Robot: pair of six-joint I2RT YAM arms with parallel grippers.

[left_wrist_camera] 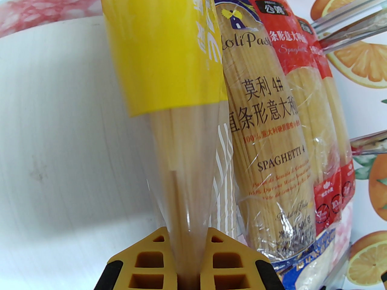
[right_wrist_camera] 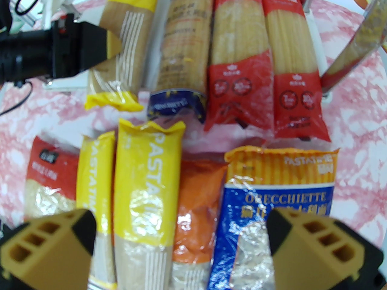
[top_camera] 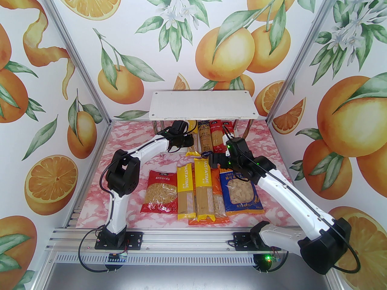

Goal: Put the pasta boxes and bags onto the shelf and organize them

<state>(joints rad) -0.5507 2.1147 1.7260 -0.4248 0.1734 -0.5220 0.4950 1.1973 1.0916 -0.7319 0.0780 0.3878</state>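
Note:
My left gripper (left_wrist_camera: 187,252) is shut on the clear lower end of a yellow spaghetti pack (left_wrist_camera: 163,56), which lies on the lower white board (left_wrist_camera: 60,116) of the shelf (top_camera: 202,104). Beside it on that board lie a dark blue spaghetti pack (left_wrist_camera: 266,116) and two red ones (left_wrist_camera: 302,71). My right gripper (right_wrist_camera: 181,222) hangs open above the packs on the table. Those are a red bag (top_camera: 159,192), two yellow spaghetti packs (top_camera: 185,192), an orange bag (right_wrist_camera: 196,210) and a blue bag (top_camera: 242,192). In the right wrist view the left gripper (right_wrist_camera: 112,45) pinches the yellow pack (right_wrist_camera: 127,41).
The shelf's top board hides most of the lower tier from above. Chrome legs (right_wrist_camera: 347,62) stand at the shelf's right side, close to the red packs. Pink marbled tabletop (top_camera: 130,134) shows left of the shelf and around the table packs. Patterned walls close in three sides.

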